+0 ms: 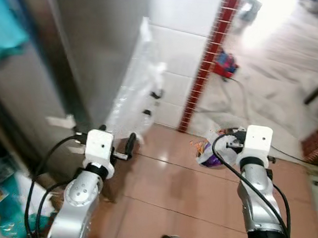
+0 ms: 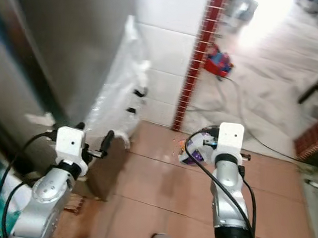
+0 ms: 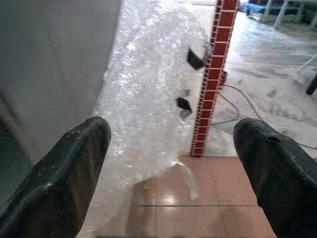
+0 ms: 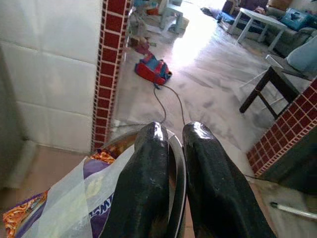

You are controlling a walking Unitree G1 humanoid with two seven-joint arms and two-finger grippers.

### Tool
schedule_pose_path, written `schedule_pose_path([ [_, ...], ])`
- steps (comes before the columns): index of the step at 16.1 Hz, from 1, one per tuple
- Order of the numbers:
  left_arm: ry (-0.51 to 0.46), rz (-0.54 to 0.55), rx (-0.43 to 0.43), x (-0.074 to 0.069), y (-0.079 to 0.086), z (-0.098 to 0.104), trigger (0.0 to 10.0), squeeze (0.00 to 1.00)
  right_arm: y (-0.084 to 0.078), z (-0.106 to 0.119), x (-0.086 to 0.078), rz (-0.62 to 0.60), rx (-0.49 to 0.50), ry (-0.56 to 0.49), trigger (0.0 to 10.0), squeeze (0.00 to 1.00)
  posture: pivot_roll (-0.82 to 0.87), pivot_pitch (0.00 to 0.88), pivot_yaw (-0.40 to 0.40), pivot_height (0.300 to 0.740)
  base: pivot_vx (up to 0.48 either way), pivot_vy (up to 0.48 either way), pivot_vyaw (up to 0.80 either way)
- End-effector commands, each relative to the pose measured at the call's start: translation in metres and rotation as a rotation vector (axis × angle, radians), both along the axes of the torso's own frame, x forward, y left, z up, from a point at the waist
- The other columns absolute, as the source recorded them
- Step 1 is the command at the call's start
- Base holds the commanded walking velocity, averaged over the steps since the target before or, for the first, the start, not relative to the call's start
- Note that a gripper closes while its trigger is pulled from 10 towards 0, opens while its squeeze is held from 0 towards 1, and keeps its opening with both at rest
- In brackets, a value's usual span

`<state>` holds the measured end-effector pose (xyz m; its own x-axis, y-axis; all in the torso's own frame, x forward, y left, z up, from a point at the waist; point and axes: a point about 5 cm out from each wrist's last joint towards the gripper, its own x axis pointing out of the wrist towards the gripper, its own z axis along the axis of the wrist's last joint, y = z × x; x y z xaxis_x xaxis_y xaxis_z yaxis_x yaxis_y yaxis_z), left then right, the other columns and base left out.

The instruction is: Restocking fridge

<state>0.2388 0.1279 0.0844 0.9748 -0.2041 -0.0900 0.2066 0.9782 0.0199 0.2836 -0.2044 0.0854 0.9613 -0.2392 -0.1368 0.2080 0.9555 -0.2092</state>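
My right gripper has its jaws pinching the thin metal rim of a round bowl holding a crinkly purple packet. My left gripper is spread wide before bubble wrap leaning against the smooth grey fridge, above glossy terracotta floor tiles.

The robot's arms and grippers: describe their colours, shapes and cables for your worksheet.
Both arms are silver metal with rounded joint housings and black collars. Each wrist carries a white boxy block, with black cables looping alongside. The left gripper and right gripper each have two long, glossy black fingers with rounded tips.
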Motion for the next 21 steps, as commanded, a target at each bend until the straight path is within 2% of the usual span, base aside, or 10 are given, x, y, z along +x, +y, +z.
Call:
schedule_pose_path([
  [1,-0.001,0.011,0.001,-0.003,0.003,0.001,10.0,0.00,0.005,0.004,0.000,0.038,0.013,-0.035,10.0,0.00,0.07,0.000,-0.025,0.740,0.000,0.371,0.00],
  [3,0.010,0.012,-0.002,-0.005,0.003,-0.001,10.0,0.00,0.003,-0.002,-0.005,0.028,0.024,0.000,10.0,0.00,0.07,0.000,-0.027,0.740,0.000,0.371,0.00],
  [6,0.034,-0.003,-0.005,-0.007,0.001,-0.006,10.0,0.00,0.010,0.001,-0.004,0.049,-0.030,-0.016,10.0,0.00,0.06,0.000,-0.021,0.740,0.000,0.161,0.00],
  [10,0.043,-0.008,-0.005,-0.009,-0.001,-0.009,10.0,0.00,0.017,-0.005,-0.006,0.067,0.059,0.018,10.0,0.00,0.06,0.000,-0.001,0.740,0.000,0.000,0.00],
  [11,0.047,-0.008,-0.022,-0.008,-0.001,-0.009,10.0,0.00,0.016,-0.003,-0.007,0.066,0.037,-0.001,10.0,0.00,0.06,0.000,-0.001,0.740,0.000,0.000,0.00],
  [14,0.046,-0.005,-0.032,-0.006,-0.001,-0.009,10.0,0.00,0.011,-0.009,-0.014,0.027,0.100,0.017,10.0,0.00,0.06,0.000,0.002,0.740,0.000,0.000,0.00],
  [20,0.030,-0.018,-0.035,-0.003,-0.001,-0.004,10.0,0.00,0.008,-0.002,-0.006,0.022,0.117,-0.015,10.0,0.00,0.06,0.000,0.012,0.740,0.000,0.000,-0.80],
  [21,0.031,-0.021,-0.031,-0.002,-0.001,-0.003,10.0,0.00,0.009,-0.002,-0.006,0.025,0.114,-0.019,10.0,0.00,0.06,0.000,0.012,0.740,0.000,0.480,-0.80],
])
